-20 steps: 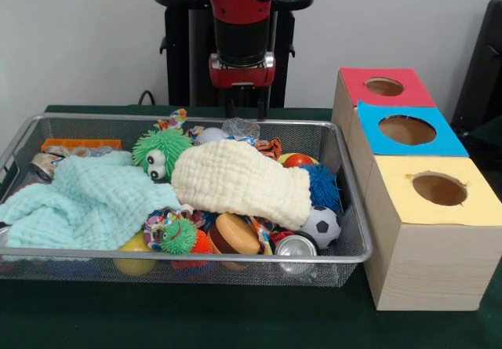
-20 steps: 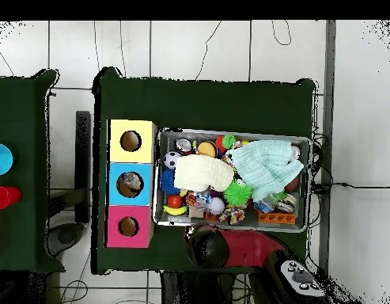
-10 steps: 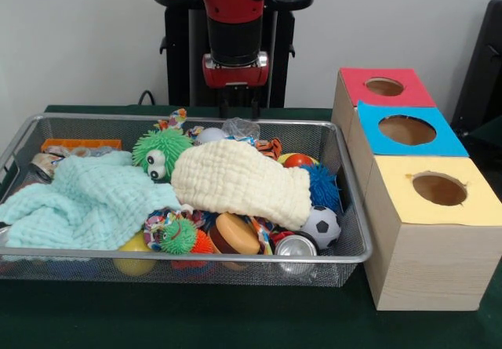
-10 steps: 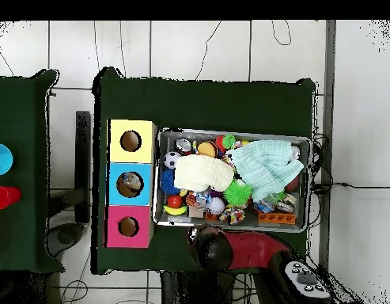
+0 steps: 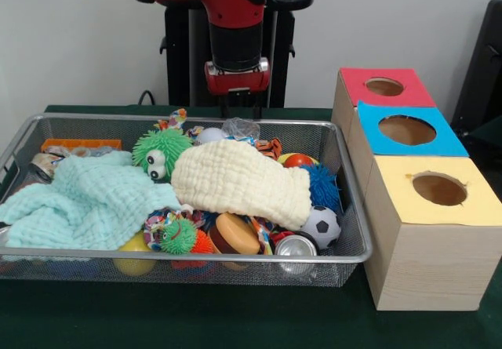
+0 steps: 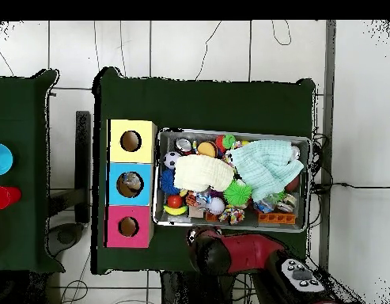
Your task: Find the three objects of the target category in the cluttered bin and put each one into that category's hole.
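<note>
The silver wire mesh bin [image 5: 196, 254] stands on the green table, full of toys and cloths; it also shows in the overhead view [image 6: 229, 132]. One crumpled see-through bottle [image 5: 240, 128] lies at the bin's far edge. The other bottles are hidden. My gripper [image 5: 237, 106] hangs from the red arm just behind the bin's far rim, close behind that bottle, holding nothing that I can see. The blue-panelled hole [image 5: 406, 130] is the middle one of three boxes right of the bin; it also shows in the overhead view [image 6: 130, 184].
A cream cloth [image 5: 239, 180] and a mint cloth [image 5: 86, 200] cover much of the bin. A green spiky toy [image 5: 161, 149], a soccer ball [image 5: 321, 225] and a silver can [image 5: 296, 246] lie around them. Red-panelled [image 5: 383, 86] and yellow-panelled [image 5: 439, 188] holes flank the blue one.
The arm has shifted slightly sideways behind the bin's far rim and its wrist has dipped a little. Nothing in the bin has moved.
</note>
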